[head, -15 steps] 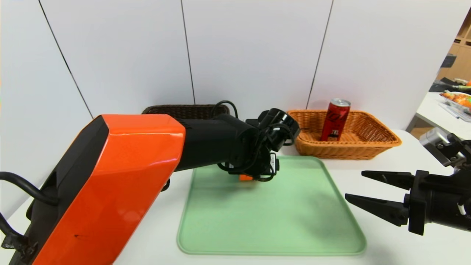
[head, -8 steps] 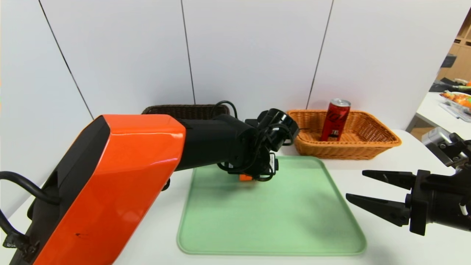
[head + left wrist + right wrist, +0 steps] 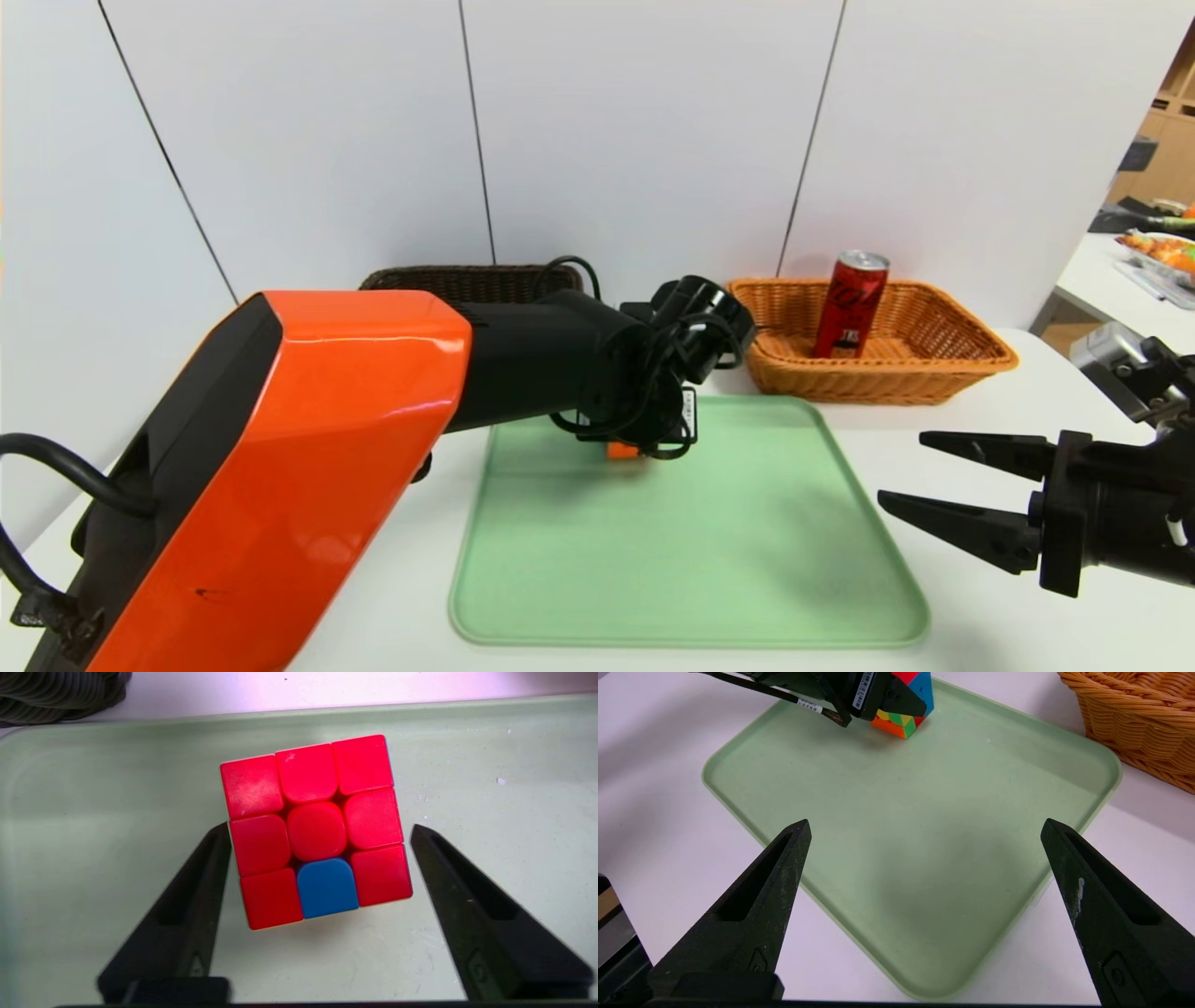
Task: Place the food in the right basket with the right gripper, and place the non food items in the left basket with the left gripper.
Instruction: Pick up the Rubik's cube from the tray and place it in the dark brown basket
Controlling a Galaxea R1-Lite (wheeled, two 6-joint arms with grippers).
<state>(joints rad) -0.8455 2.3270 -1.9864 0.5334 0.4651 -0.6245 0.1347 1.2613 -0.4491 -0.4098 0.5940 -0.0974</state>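
From the head view I see no shift in either arm across the last second; the one change is at the left end effector (image 3: 317, 833), whose fingers (image 3: 196, 896) have begun to draw in around the cube (image 3: 315, 828). In the left wrist view one finger looks to be touching the cube's side, while the other stands just beside it with a sliver of tray (image 3: 747, 579) visible between. I therefore read it as partly closed and not yet gripping. The cube sits near the tray's far edge, toward the far left corner, seemingly canted on the tray floor.

The dark basket (image 3: 448, 277) stands at the bench's far edge, behind the left arm. That basket's corner shows just off the tray's far edge.

The can (image 3: 851, 303) stands upright in the orange basket (image 3: 980, 350) at the far right, so I judge the food step complete.

The right end effector (image 3: 901, 473) is parked near the bench's right edge, wide open and empty.

Judgement: once the fingers seat, the cube goes to the dark basket.
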